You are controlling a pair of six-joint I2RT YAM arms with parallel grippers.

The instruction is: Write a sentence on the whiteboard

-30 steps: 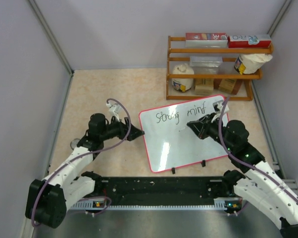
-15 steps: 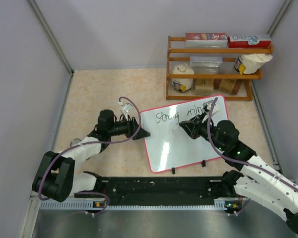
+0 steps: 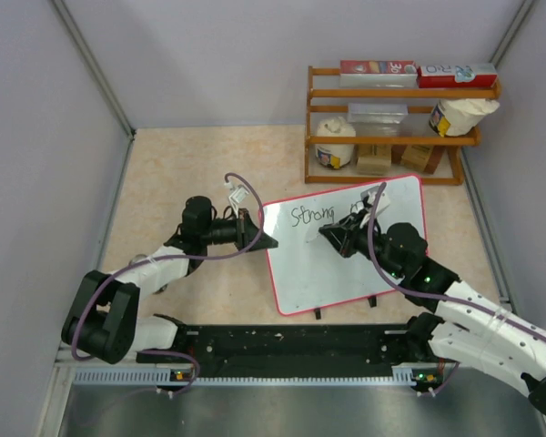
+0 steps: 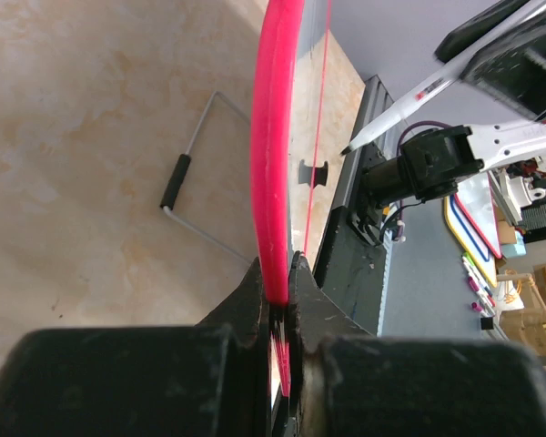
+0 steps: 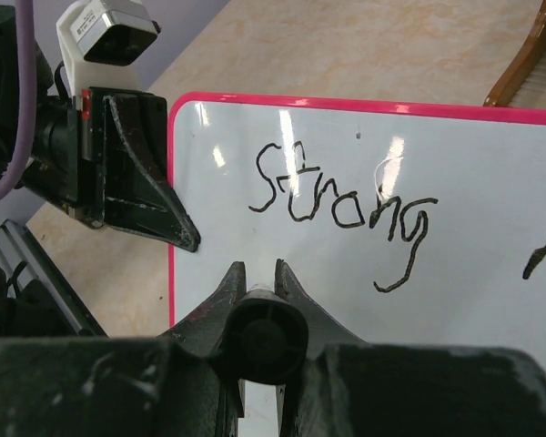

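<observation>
The whiteboard (image 3: 328, 273), glossy white with a thin red frame, stands tilted on the table. My left gripper (image 3: 267, 240) is shut on its left edge; in the left wrist view the jaws (image 4: 278, 273) pinch the red frame (image 4: 275, 137). Part of the sentence shows: the black word "Strong" (image 3: 312, 216) (image 5: 346, 205), with the start of a second word (image 5: 541, 259) at the right. My right gripper (image 3: 329, 235) (image 5: 255, 267) hovers over the board below "Strong", shut on a white pen (image 4: 409, 100) whose black end (image 5: 264, 337) faces the camera.
A wooden shelf (image 3: 391, 137) with boxes, jars and a tub stands behind the board at the back right. The board's wire stand (image 4: 200, 164) with a black foot rests on the table. Grey walls close in both sides; a black rail (image 3: 282, 344) runs along the near edge.
My left gripper has come in to the board's left edge and shut on the frame. The board has shifted and turned a little. My right gripper with the pen has moved left across the board.
</observation>
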